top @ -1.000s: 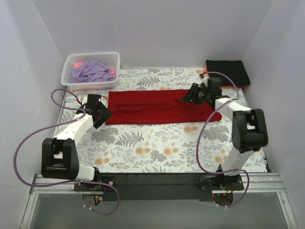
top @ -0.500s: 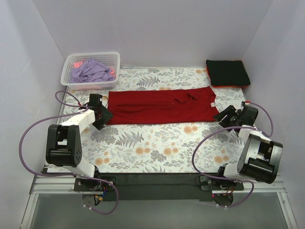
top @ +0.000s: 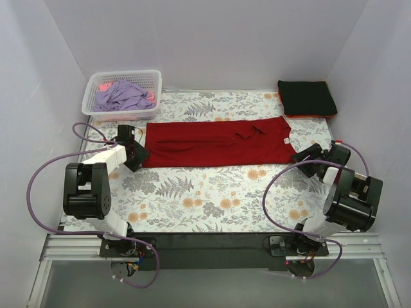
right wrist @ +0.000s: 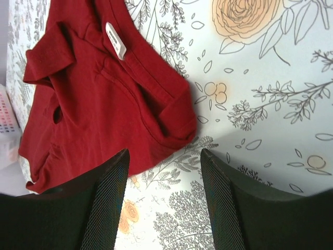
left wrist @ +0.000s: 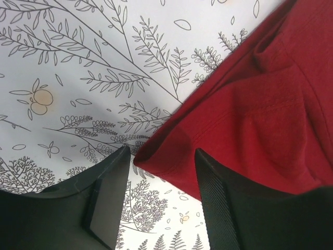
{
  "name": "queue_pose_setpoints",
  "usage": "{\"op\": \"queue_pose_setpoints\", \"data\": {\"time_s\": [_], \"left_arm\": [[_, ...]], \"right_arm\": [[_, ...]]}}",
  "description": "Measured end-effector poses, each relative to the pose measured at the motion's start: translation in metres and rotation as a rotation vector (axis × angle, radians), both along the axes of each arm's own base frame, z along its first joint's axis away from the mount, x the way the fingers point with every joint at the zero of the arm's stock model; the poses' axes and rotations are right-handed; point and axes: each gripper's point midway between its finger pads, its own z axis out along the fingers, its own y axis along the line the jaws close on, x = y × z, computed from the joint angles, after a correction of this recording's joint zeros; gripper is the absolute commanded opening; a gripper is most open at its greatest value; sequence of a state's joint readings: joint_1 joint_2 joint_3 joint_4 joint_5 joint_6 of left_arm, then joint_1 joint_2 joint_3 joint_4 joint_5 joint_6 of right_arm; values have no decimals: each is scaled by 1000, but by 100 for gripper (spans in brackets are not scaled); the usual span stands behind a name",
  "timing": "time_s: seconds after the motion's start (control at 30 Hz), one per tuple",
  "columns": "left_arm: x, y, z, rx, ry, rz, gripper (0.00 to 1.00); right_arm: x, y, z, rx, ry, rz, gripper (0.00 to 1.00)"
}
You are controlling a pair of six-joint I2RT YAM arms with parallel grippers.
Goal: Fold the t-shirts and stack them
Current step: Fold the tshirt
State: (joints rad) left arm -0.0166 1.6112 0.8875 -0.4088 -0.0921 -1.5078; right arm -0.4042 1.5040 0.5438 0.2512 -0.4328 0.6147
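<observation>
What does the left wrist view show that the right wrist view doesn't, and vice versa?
Only the left wrist view: the hem corner of the deep-red t-shirt, lying inside the open left gripper. Only the right wrist view: the white neck label and collar end, ahead of the open right gripper. Both: that shirt lying on the floral cloth, ungripped.

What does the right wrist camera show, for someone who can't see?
A deep-red t-shirt with a white neck label lies on a floral table cloth. The right gripper hovers open just before the shirt's corner.
</observation>
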Motion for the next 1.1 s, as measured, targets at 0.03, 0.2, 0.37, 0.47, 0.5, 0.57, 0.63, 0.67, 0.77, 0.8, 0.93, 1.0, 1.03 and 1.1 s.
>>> {"op": "queue_pose_setpoints", "data": {"time_s": [0.03, 0.2, 0.37, 0.47, 0.5, 0.57, 0.63, 0.67, 0.77, 0.8, 0.93, 1.0, 1.03, 1.1], "left_arm": [[0, 0, 0, -1, 0, 0, 47], [1, 0, -1, -6, 1, -1, 43], [0, -1, -2, -9, 5, -2, 38], [-2, -1, -3, -8, 9, -2, 32], [-2, -1, -3, -8, 11, -1, 30], [-4, 0, -4, -5, 17, -1, 24], [-5, 0, -4, -2, 24, 1, 22], [-6, 1, -5, -1, 27, 1, 21], [-7, 1, -5, 2, 30, 3, 18], [-7, 2, -5, 4, 33, 3, 12], [-11, 4, -7, 14, 49, 8, 1], [-13, 5, -7, 22, 55, 13, 0], [-13, 6, -7, 26, 58, 15, 0], [-16, 8, -7, 35, 69, 27, 0]], "right_arm": [[2, 0, 0, 4, -5, -1, 64], [7, 0, 0, 13, -25, 1, 63], [10, -1, -1, 11, -34, -1, 62], [12, -2, -2, 12, -39, -2, 60], [12, -2, -2, 13, -38, -3, 59], [14, -2, -3, 13, -41, -2, 56], [16, -3, -5, 14, -41, -1, 52], [17, -3, -5, 15, -41, 0, 51], [19, -4, -7, 15, -39, 2, 40], [18, -5, -9, 13, -34, 1, 36], [15, -7, -15, 3, -9, -5, 6], [14, -9, -17, 0, -1, -12, 1], [13, -10, -17, -1, 3, -17, 1], [9, -12, -16, -9, 15, -24, 1]]}}
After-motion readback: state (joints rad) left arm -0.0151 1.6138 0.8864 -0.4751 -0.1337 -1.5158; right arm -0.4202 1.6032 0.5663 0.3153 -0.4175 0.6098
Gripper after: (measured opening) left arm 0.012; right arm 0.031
